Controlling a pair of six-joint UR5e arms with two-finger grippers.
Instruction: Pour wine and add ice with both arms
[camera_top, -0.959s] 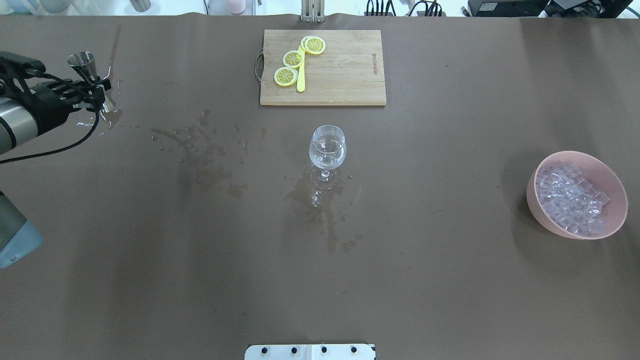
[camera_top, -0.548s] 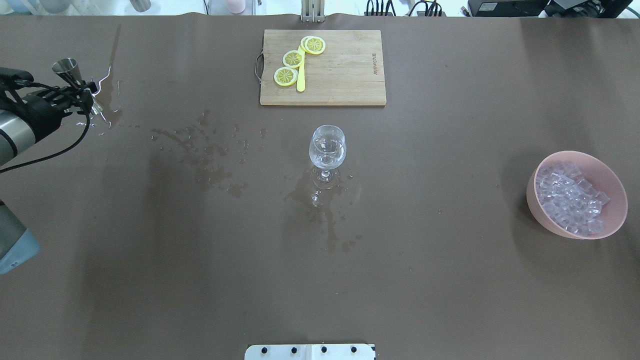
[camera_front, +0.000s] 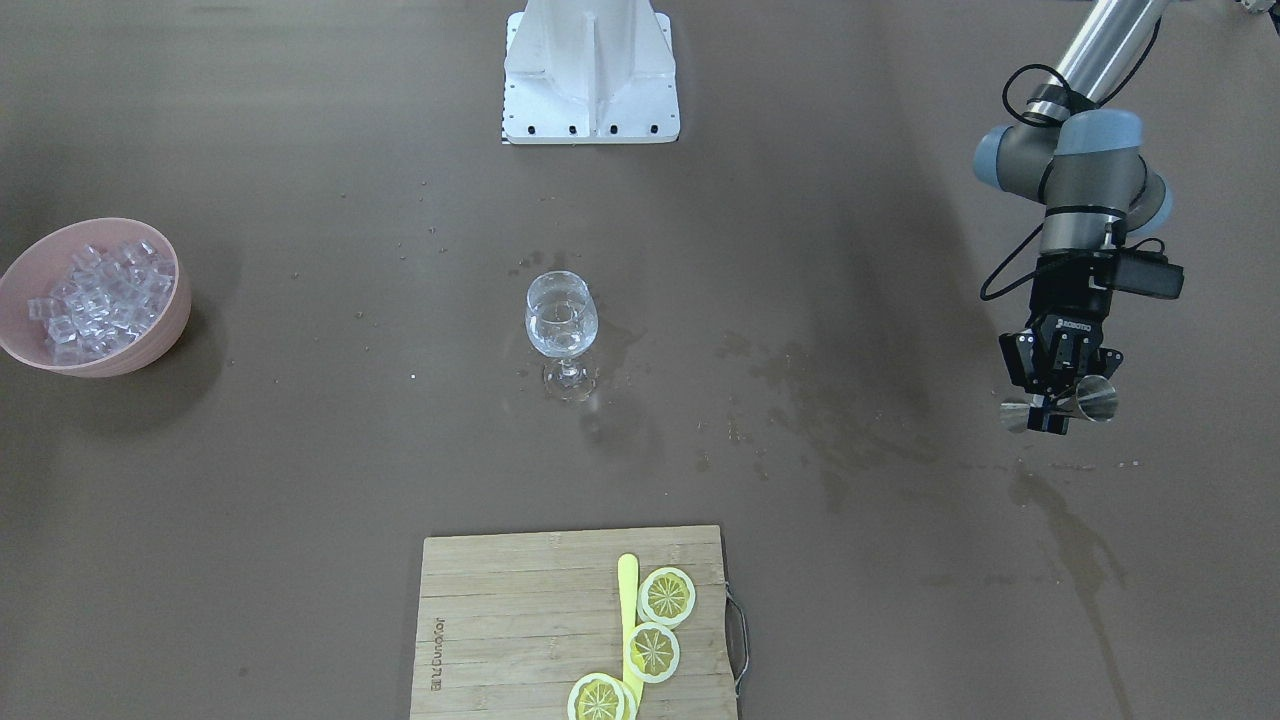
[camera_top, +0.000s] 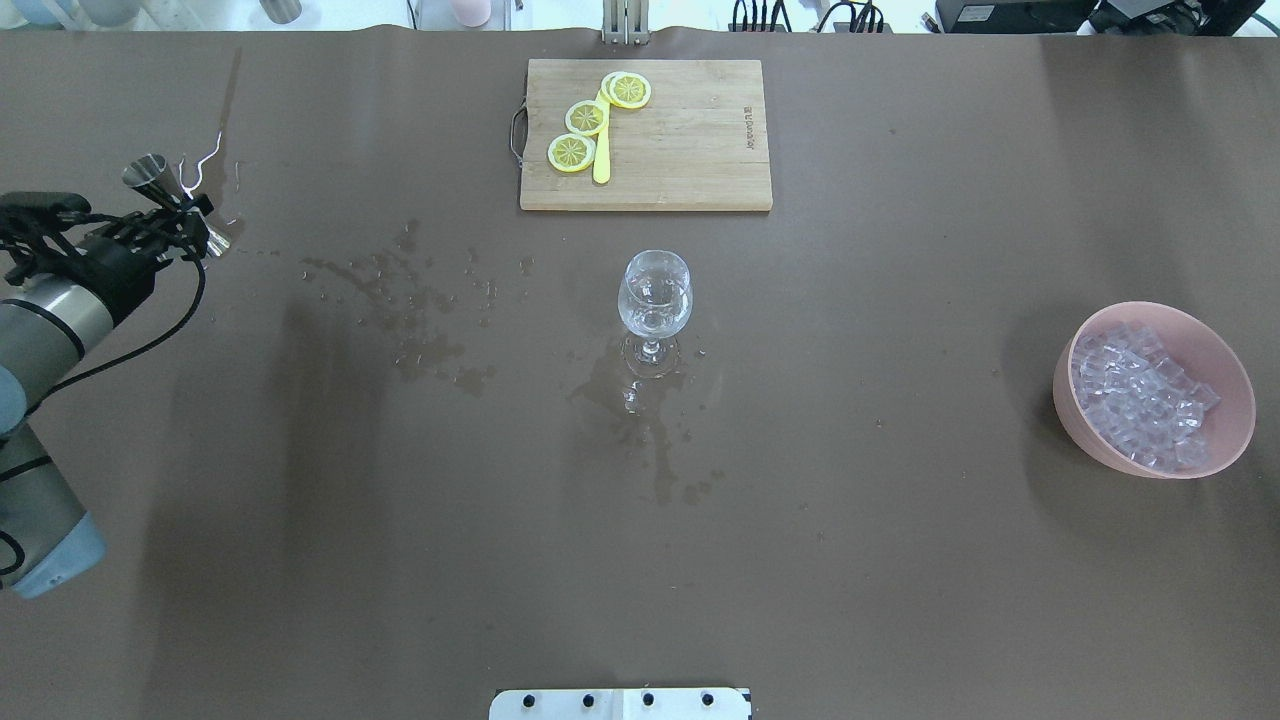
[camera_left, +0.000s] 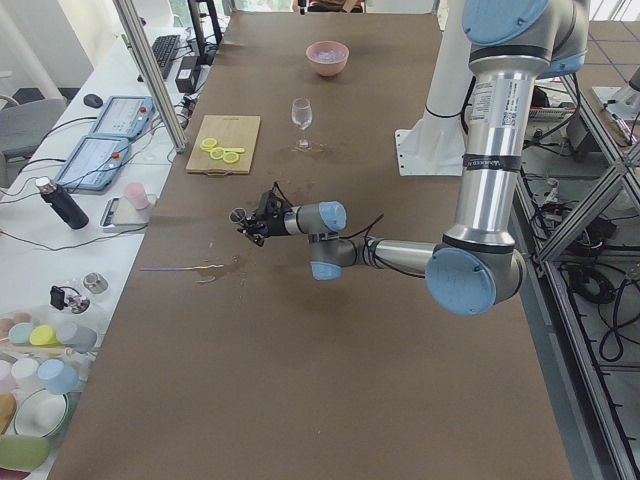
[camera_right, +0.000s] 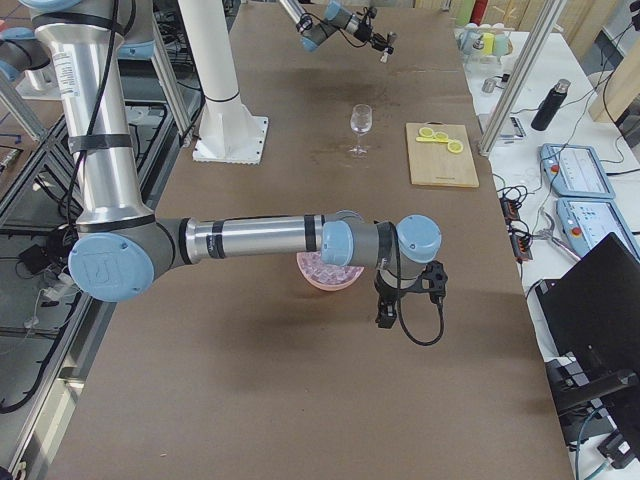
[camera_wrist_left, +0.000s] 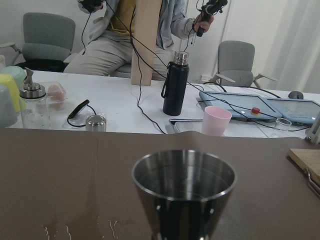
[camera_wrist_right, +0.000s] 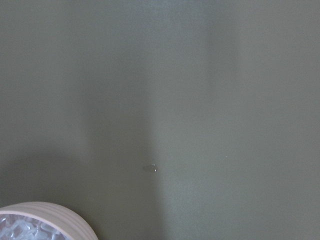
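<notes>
Steel jigger (camera_top: 150, 172), pinched by the left hand (camera_top: 190, 212), has shifted back toward the robot.

Near right arm (camera_right: 250, 237) stretched across table (camera_right: 250, 400), hand (camera_right: 385, 318) pointing down just past pink bowl (camera_right: 330, 285) of ice (camera_right: 321, 268). Wine glass (camera_right: 361, 122) upright mid-table, cutting board (camera_right: 440, 165) nearby. Jigger (camera_right: 388, 51) at far left hand (camera_right: 378, 42).

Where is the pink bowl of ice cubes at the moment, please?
In the overhead view the pink bowl of ice cubes stands near the right edge of the table, on the robot's right side, far right of the wine glass.
</notes>
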